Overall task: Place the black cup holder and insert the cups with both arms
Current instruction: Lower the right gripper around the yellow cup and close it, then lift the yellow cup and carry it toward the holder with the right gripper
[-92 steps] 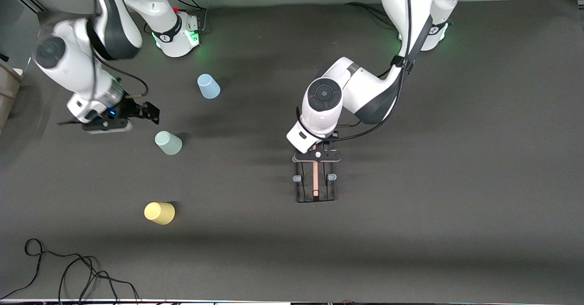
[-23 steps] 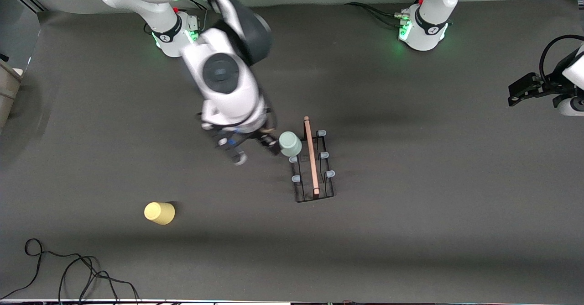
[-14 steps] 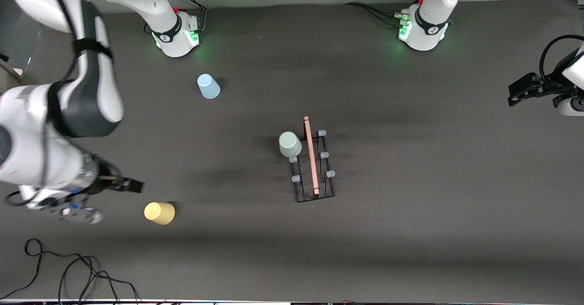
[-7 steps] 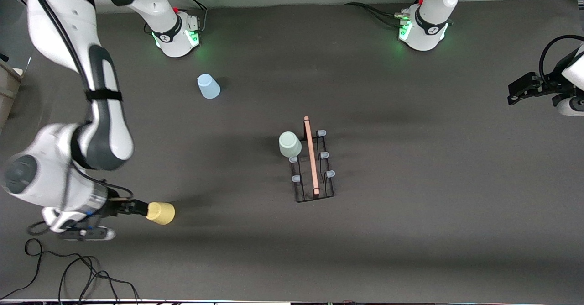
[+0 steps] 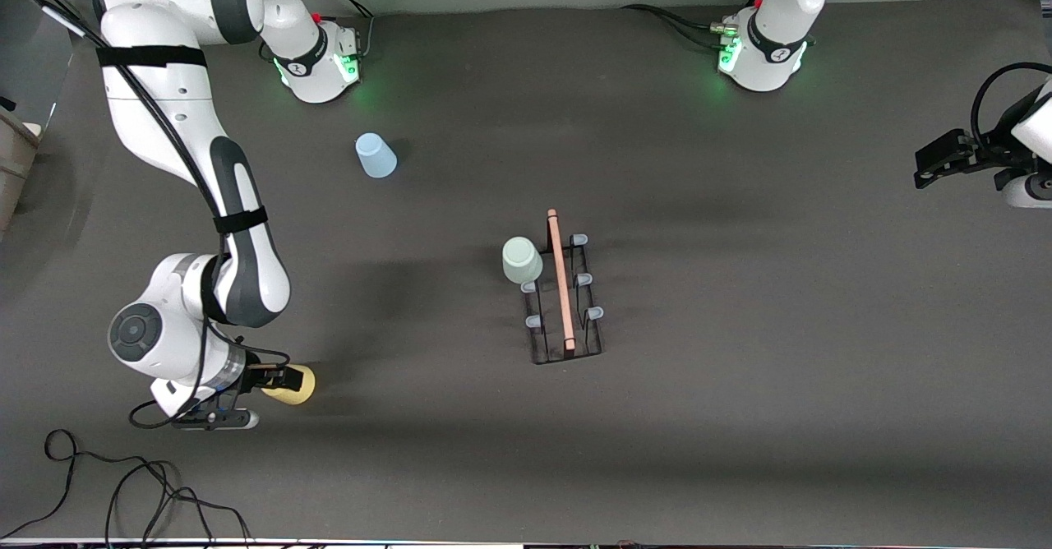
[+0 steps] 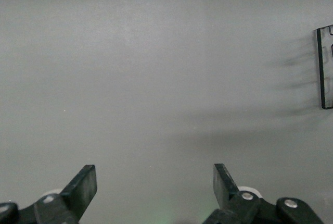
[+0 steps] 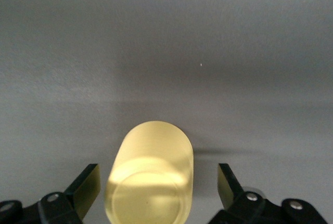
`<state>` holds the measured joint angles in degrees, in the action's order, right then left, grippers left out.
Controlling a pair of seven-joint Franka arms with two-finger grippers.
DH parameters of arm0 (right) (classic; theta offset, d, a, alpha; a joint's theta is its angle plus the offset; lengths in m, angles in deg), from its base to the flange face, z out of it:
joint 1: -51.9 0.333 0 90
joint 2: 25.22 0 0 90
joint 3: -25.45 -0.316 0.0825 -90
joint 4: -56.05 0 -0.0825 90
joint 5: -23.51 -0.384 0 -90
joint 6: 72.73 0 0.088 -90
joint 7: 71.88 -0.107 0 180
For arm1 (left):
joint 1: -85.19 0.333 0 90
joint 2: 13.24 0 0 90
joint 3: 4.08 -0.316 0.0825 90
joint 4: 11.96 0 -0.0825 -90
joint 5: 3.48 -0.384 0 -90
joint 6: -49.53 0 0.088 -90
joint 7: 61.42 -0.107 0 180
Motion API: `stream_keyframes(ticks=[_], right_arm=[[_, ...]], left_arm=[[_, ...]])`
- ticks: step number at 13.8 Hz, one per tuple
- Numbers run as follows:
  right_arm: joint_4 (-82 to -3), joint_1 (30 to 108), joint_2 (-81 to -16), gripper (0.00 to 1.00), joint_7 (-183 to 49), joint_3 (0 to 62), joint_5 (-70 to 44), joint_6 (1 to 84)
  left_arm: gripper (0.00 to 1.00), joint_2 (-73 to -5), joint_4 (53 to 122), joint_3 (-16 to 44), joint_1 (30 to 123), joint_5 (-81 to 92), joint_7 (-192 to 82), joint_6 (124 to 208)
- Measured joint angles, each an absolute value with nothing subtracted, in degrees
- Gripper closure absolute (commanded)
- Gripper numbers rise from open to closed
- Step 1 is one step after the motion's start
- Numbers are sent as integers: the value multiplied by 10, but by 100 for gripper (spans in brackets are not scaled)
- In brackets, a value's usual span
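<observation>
Right gripper (image 5: pixel 275 378) low, jaws spread; left gripper (image 5: pixel 945 159) waits open, seemingly raised.

The setting is a robotics laboratory test bench. Two white jointed arms (image 5: pixel 177 163) stand on green-lit bases (image 5: pixel 316 68) at the top of the frame, bolted to a table (image 5: pixel 740 409) covered in plain dark grey matting. Loose black cables (image 5: pixel 123 491) lie at the lower left of the frame, and further cabling (image 5: pixel 666 16) runs to the upper-right base.
</observation>
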<state>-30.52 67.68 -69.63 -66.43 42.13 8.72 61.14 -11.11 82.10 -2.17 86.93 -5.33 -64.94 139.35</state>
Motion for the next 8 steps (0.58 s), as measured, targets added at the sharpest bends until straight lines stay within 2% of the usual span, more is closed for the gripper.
stream_keyframes(ticks=[1,2,3,5,8], right_arm=[[-310,677,-696,69,-664,421,87,613],[-311,677,-696,84,-664,421,87,613],[-311,677,-696,85,-664,421,87,613],[-309,678,-690,94,-664,421,87,613],[-295,679,-647,99,-667,422,85,572]], left_arm=[[0,-111,821,-22,869,-53,-649,1393],[0,-111,821,-22,869,-53,-649,1393],[0,-111,821,-22,869,-53,-649,1393],[0,-111,821,-22,869,-53,-649,1393],[0,-111,821,-22,869,-53,-649,1393]])
